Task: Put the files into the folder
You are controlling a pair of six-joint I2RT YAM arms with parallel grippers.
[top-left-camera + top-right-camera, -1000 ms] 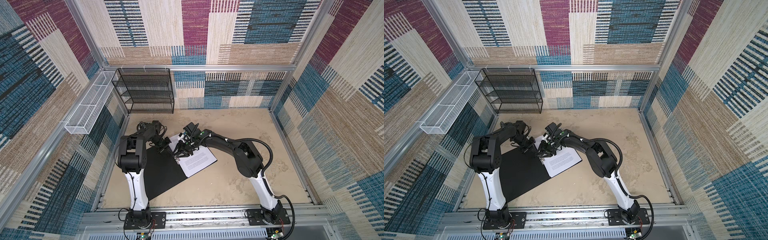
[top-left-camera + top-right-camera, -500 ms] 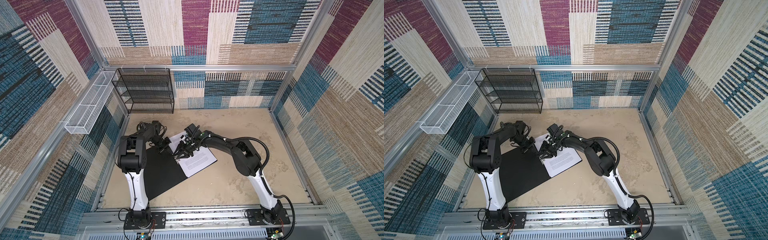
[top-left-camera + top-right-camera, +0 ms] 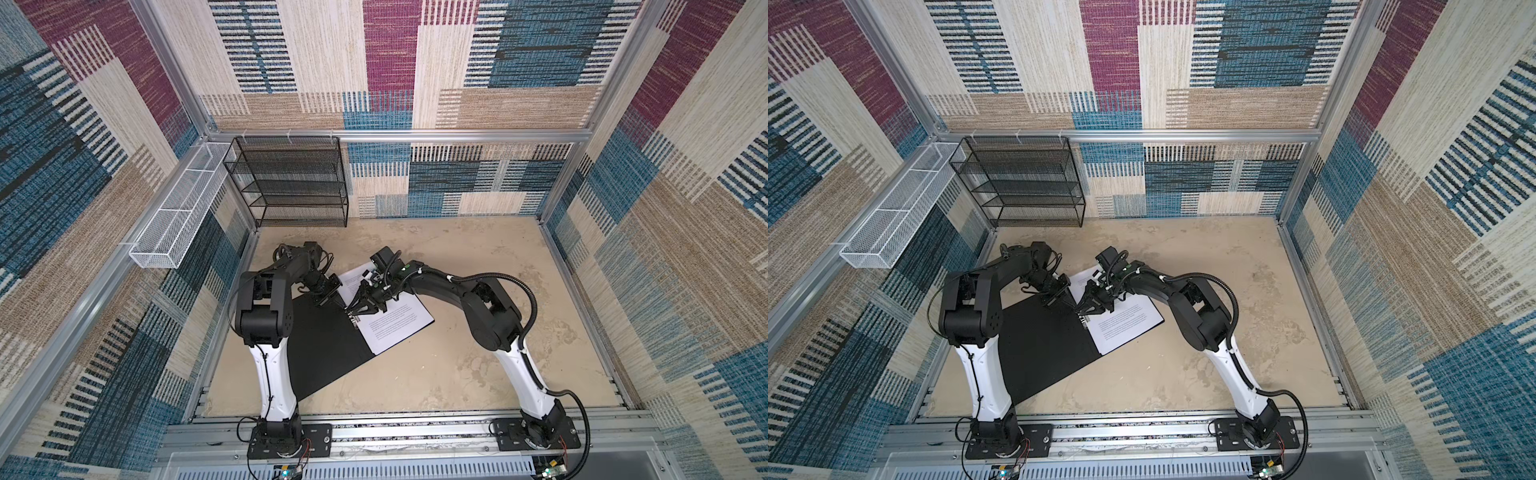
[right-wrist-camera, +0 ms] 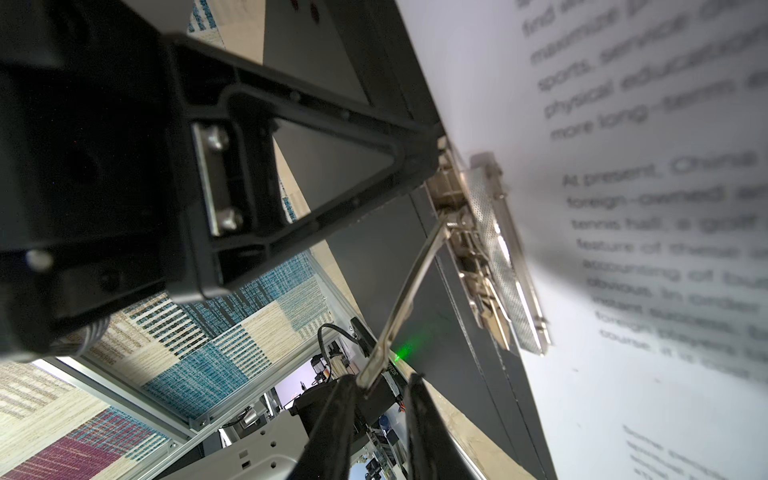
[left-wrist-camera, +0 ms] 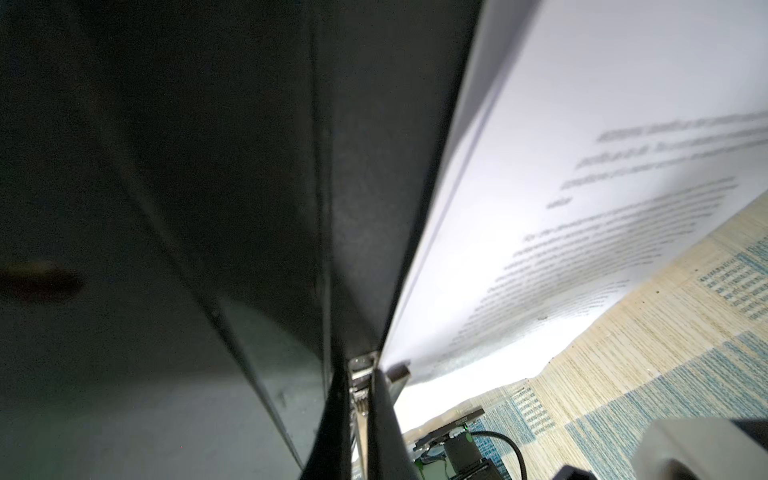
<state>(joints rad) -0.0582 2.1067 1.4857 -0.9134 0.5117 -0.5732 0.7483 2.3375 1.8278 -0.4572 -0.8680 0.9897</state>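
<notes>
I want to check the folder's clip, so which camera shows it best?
The right wrist view: the clip sits close up, its lever clear. In both top views it is a tiny glint at the folder's fold. The left wrist view shows a blurred sliver.

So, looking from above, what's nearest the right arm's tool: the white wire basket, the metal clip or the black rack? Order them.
1. metal clip: right at the right tool, on the spine of the folder.
2. black rack: at the back, left of middle.
3. white wire basket: mounted high on the far left side.
</notes>
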